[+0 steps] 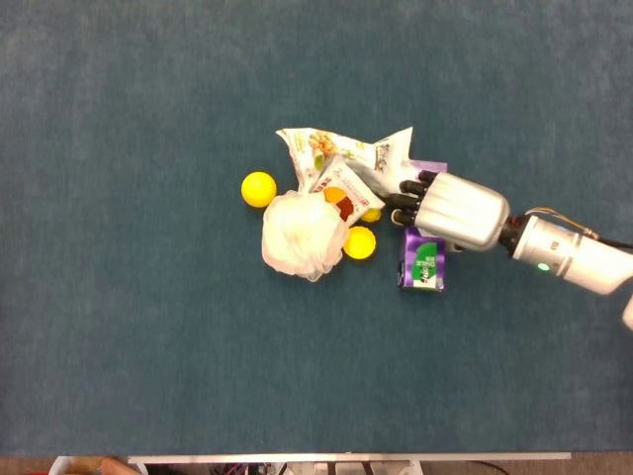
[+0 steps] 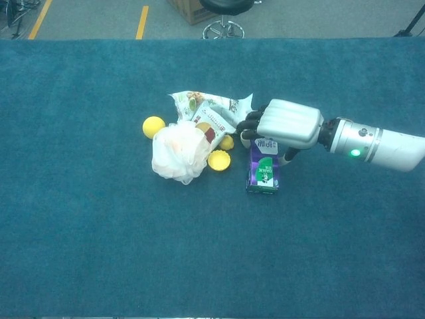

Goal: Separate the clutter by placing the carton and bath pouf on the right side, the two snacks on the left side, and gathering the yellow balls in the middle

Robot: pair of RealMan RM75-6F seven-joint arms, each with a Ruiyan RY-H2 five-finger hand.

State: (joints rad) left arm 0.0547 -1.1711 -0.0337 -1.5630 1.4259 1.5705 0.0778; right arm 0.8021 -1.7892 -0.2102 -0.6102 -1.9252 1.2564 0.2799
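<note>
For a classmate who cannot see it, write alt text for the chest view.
The right hand rests on the top of a purple carton lying on a teal table. To its left sit two snack bags, a white bath pouf and yellow balls.
</note>
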